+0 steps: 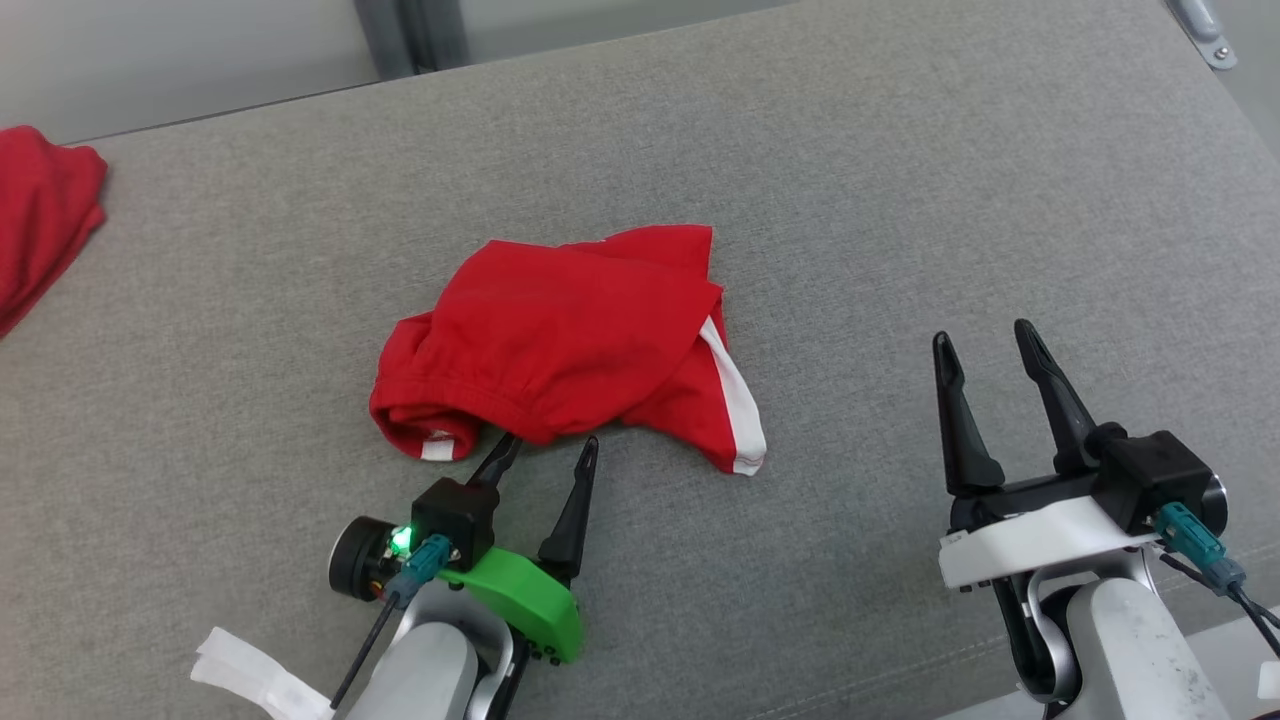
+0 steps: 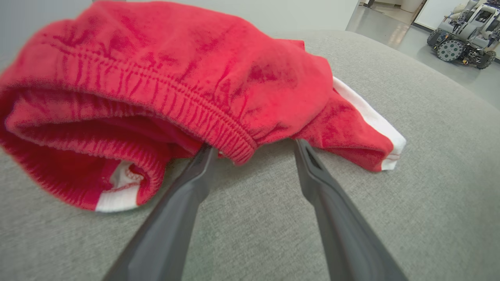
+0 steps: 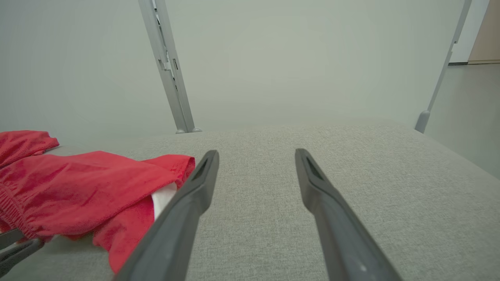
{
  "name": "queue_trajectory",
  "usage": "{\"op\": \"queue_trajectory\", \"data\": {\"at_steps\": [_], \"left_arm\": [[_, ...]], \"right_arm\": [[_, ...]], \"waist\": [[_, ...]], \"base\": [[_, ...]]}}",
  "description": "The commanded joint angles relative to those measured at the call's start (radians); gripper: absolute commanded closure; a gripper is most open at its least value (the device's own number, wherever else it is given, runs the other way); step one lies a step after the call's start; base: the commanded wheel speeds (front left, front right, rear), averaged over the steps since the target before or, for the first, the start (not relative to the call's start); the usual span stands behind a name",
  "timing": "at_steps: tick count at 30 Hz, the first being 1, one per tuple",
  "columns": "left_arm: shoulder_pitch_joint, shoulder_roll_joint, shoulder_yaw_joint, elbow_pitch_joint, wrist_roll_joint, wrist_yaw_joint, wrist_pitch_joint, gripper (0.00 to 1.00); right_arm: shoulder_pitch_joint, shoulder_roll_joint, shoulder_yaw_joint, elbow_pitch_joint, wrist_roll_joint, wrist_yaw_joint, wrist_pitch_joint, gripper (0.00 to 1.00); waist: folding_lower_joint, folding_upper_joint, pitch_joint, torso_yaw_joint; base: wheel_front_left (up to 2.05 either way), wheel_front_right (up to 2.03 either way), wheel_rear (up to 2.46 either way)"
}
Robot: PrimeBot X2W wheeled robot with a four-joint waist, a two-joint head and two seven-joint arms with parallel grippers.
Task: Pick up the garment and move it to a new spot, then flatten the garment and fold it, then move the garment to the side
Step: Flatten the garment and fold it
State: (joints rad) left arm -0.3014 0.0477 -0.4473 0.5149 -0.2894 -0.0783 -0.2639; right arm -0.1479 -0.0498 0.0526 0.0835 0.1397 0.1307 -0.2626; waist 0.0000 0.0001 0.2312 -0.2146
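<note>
Left gripper (image 1: 551, 442) spread, fingertips touching near edge of red garment (image 1: 560, 330)

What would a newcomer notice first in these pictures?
The crumpled red shorts with white trim lie mid-way on the grey cushion, the open left gripper at their near edge. Another red garment sits at the far left, and the right gripper stands open, apart from the cloth.
</note>
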Motion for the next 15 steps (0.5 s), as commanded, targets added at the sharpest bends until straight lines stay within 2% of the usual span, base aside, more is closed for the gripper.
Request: {"op": "queue_trajectory", "data": {"at_steps": [1,2,3,5,15], "left_arm": [[-0.021,0.005,-0.002,-0.014,0.009,-0.004,-0.001,0.00],[-0.021,0.005,-0.006,-0.025,0.012,-0.008,-0.001,0.24],[-0.020,0.005,-0.011,-0.040,0.016,-0.010,-0.001,0.65],[-0.015,0.005,-0.019,-0.077,0.024,-0.016,-0.001,1.00],[0.024,0.005,-0.047,-0.320,0.128,-0.032,-0.001,1.00]], "right_arm": [[-0.009,-0.001,-0.003,-0.005,0.009,0.000,-0.003,0.00],[-0.009,-0.001,-0.004,-0.005,0.010,0.000,-0.003,0.00],[-0.009,-0.001,-0.006,-0.004,0.011,0.000,-0.003,0.00],[-0.008,-0.001,-0.013,-0.003,0.012,0.000,-0.003,0.00],[0.000,-0.001,-0.015,0.006,0.006,0.000,-0.003,0.00]], "waist": [[0.0000,-0.0001,0.026,-0.030],[0.0000,-0.0001,0.026,-0.031],[0.0000,-0.0001,0.026,-0.031],[0.0000,-0.0001,0.024,-0.024],[0.0000,-0.0001,-0.017,0.037]], "base": [[0.00,0.00,0.00],[0.00,0.00,0.00],[0.00,0.00,0.00],[0.00,0.00,0.00],[0.00,0.00,0.00]]}}
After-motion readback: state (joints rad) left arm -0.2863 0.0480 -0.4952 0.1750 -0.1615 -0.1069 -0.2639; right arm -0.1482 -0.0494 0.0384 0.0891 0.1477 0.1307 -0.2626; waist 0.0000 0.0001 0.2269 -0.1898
